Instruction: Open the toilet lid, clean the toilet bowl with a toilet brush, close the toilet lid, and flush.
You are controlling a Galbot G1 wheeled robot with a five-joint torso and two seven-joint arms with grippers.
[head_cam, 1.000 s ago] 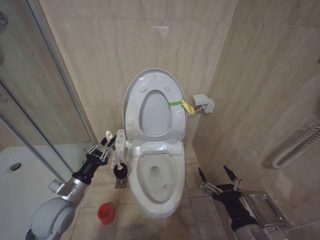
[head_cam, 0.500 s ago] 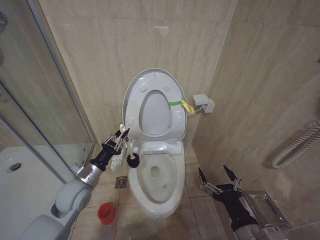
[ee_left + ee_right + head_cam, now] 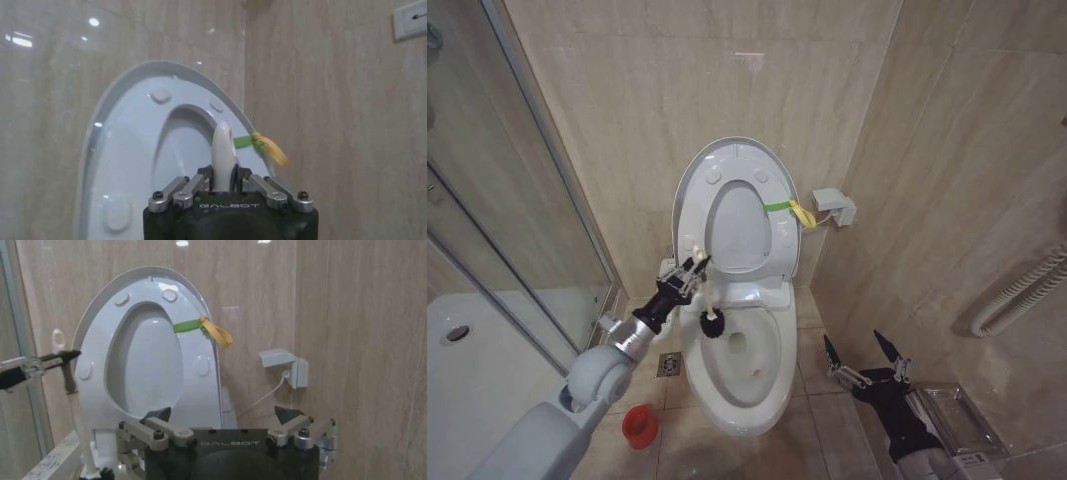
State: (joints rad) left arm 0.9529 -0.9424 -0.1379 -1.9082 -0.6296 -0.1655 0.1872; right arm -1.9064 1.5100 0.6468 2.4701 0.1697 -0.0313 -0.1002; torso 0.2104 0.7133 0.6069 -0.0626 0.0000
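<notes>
Since a second ago the left gripper [image 3: 695, 268] has moved rightward, so that it now hangs at the left rim of the toilet bowl [image 3: 772, 385], clamped on the white handle of the toilet brush [image 3: 707, 305]; the black bristle head, which was over the floor beside the pedestal, now sits just over the rear left part of the bowl's rim. In the left wrist view the handle's knob end [image 3: 221, 145] stands up between the closed fingers, with the raised toilet lid [image 3: 130, 150] behind it. The toilet lid [image 3: 727, 160] is upright against the wall, the ring seat [image 3: 697, 225] raised with it, the yellow-green strap [image 3: 789, 210] tied at its right side; neither has moved. The right gripper [image 3: 863, 358] is where it was, well above the floor to the right of the bowl, fingers spread apart and holding nothing. The red cup holder [image 3: 638, 426] stands on the floor to the left of the pedestal, well apart from the brush. Room is tight on the left, where the glass shower screen [image 3: 517, 200] stands near the arm; on the right a white wall box [image 3: 835, 206] sits just beside the lid, and the corner wall closes in behind the right gripper. The bowl's mouth is open above.
</notes>
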